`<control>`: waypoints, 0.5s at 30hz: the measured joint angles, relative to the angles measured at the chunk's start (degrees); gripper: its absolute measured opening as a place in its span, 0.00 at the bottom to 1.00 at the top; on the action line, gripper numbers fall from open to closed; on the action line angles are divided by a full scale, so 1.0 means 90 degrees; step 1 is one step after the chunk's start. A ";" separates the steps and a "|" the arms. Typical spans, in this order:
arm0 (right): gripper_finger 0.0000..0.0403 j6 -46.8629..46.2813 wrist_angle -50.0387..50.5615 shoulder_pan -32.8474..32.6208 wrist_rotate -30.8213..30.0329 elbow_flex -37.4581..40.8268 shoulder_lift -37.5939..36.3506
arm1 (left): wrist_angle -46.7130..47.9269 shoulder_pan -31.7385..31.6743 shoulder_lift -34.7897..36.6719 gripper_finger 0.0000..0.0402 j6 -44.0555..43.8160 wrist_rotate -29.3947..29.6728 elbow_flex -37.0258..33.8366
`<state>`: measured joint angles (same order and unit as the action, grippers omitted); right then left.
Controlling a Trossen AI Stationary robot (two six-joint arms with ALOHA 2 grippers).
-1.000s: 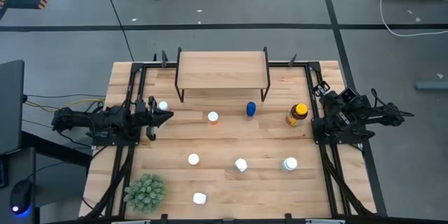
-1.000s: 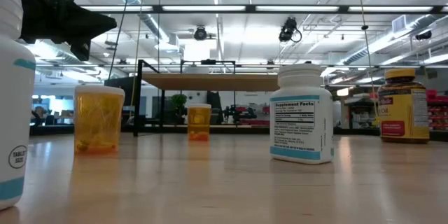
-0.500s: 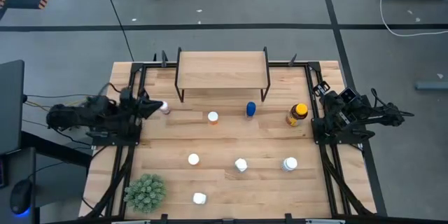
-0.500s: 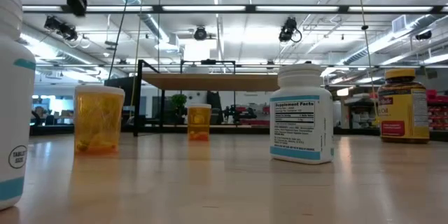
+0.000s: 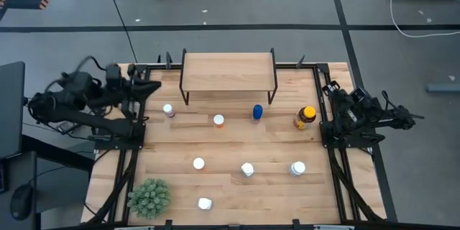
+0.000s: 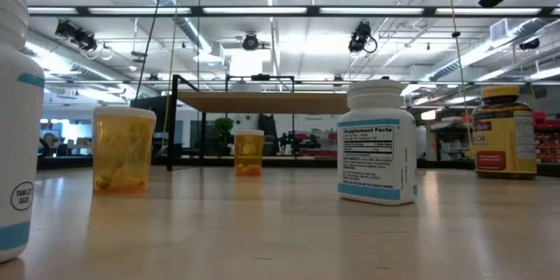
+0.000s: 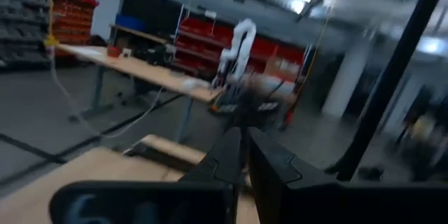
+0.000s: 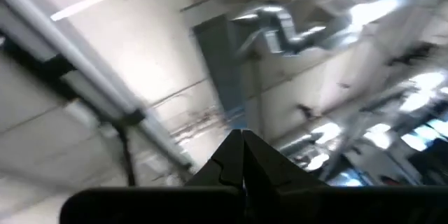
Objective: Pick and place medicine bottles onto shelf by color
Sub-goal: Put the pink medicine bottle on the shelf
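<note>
With left gripper [image 5: 149, 86] fingers closed, empty, raised near shelf [image 5: 228, 71] leg: swing may clip leg or pinkish bottle [image 5: 168, 110]. Right gripper [image 5: 333, 90] closed, empty, starting to move at table [image 5: 273, 187] edge.

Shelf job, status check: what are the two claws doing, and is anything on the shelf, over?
Left gripper shut, empty, by table's edge. Right gripper shut, moving. Shelf bare; bottles on the table. Nothing blocking.

Bottles [image 5: 218, 121] on table [image 5: 287, 194] before shelf [image 5: 228, 70]

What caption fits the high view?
Both grippers, left and right, shut and empty; light-wood shelf bare, pill bottles on table.
</note>
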<state>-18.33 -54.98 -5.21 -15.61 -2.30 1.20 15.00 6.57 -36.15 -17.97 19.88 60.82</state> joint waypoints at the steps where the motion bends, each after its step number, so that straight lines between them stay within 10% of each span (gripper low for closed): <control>1: 0.02 -0.0240 0.0221 0.0000 -0.0505 -0.0127 0.0016 | -0.0059 0.0000 -0.0119 0.07 -0.0232 -0.0002 0.0190; 8: 0.02 -0.0444 0.4079 0.0000 -0.1954 -0.2073 0.0852 | -0.0067 -0.0002 -0.0916 0.09 -0.0431 0.0000 0.1025; 15: 0.02 -0.0227 0.5533 -0.0024 -0.0823 -0.4449 0.2286 | -0.0380 0.0003 -0.1194 0.08 -0.0751 0.0002 0.1255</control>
<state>-20.37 -5.19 -5.43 -23.02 -42.34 21.78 11.58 6.59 -46.90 -24.73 19.90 72.12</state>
